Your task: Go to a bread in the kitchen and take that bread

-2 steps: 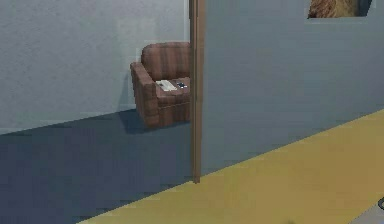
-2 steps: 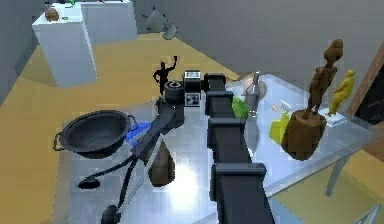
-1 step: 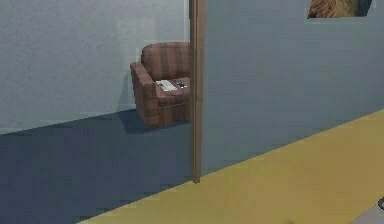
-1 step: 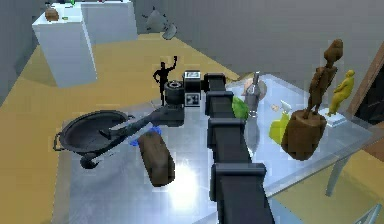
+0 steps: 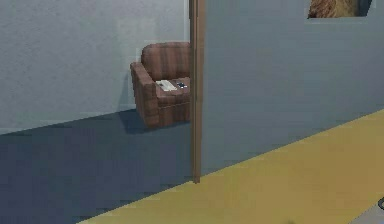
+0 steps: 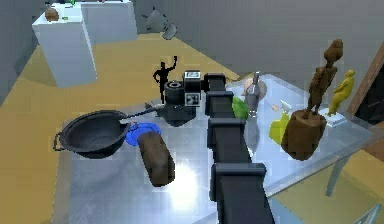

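Though the hand (image 6: pixel 153 110) hovers near the bread (image 6: pixel 155 160) — I cannot tell whether it holds anything.

Brown bread (image 6: pixel 155 158), black pan (image 6: pixel 95 133), pale grey surface (image 6: pixel 100 195); the armchair (image 5: pixel 163 85) is red-brown plaid, the carpet (image 5: pixel 70 165) dark blue.

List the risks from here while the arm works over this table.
1. The brown loaf lies right by the dark pan and a blue thing, so the tool might nudge those instead of the loaf.
2. The clear bottle and wooden statue stand upright close to the arm. A turn or drive of the base could topple them.
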Robot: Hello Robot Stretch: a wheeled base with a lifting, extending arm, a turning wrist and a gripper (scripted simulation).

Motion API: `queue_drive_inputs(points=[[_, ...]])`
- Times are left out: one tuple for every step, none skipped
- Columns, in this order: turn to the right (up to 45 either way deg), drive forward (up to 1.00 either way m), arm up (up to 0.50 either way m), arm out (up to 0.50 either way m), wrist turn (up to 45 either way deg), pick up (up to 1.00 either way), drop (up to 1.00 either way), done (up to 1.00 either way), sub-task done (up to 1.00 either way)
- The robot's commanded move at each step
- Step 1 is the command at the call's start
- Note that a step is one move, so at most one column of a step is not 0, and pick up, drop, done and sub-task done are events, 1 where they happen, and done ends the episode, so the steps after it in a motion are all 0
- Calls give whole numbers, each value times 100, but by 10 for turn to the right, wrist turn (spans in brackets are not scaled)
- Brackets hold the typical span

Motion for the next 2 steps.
queue_drive_inputs(points=[[0, 0, 0, 0, 30, 0, 0, 0, 0], [0, 0, -30, 0, 0, 0, 0, 0, 0]])
